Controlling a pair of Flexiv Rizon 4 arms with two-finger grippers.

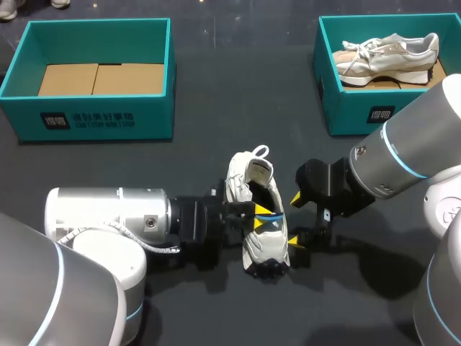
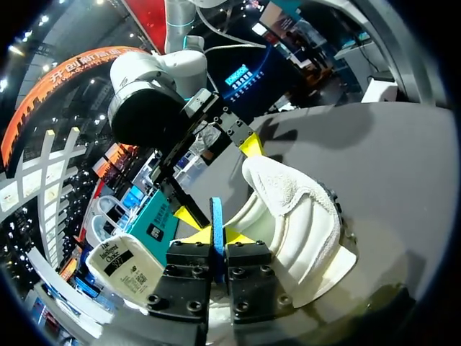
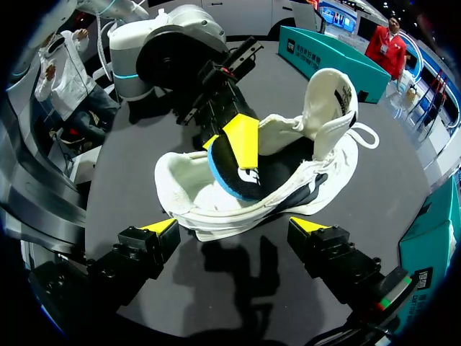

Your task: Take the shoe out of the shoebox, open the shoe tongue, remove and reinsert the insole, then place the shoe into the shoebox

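A white sneaker (image 1: pixel 252 189) lies on the dark table with its tongue pulled up. My left gripper (image 1: pixel 262 216) reaches into the shoe's opening from the left and is shut on the insole (image 2: pixel 216 220), whose blue edge stands upright between its fingers. In the right wrist view the insole (image 3: pixel 234 176) curls up out of the sneaker (image 3: pixel 317 155). My right gripper (image 1: pixel 295 220) stands open just right of the shoe, both yellow tips beside its flank, touching nothing.
A teal shoebox (image 1: pixel 94 119) with a bare cardboard bottom stands at the back left. Another teal shoebox (image 1: pixel 360 108) at the back right holds a second sneaker (image 1: pixel 392 52).
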